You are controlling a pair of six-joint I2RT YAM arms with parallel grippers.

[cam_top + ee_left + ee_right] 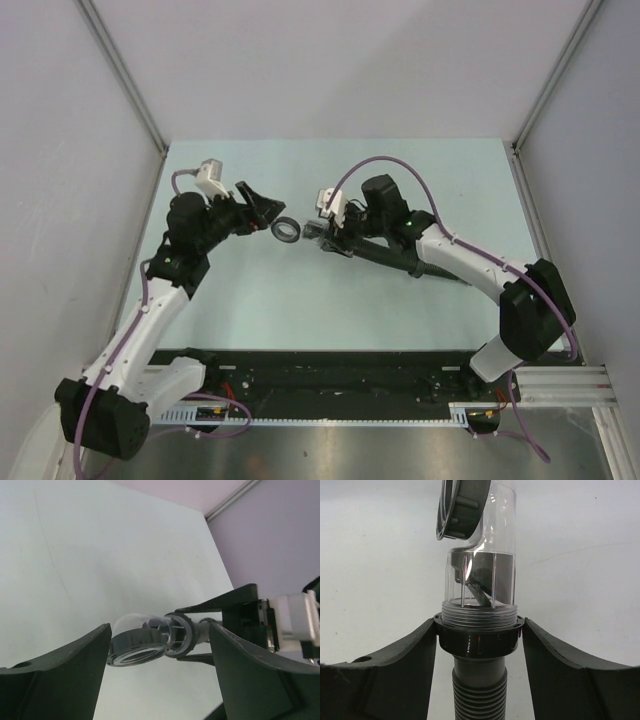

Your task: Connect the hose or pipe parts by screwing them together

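A black ribbed hose ends in a black collar, and my right gripper is shut on that collar, one finger on each side. The threaded clear end of a short elbow fitting sits in the collar, and its grey ring points sideways. In the top view the grey ring hangs above the table, between the two grippers. My left gripper is open. Its fingers stand either side of the grey ring without touching it. The hose trails right under the right arm.
Pale green table with grey walls on three sides. A black rail runs along the near edge between the arm bases. Purple cables loop over both arms.
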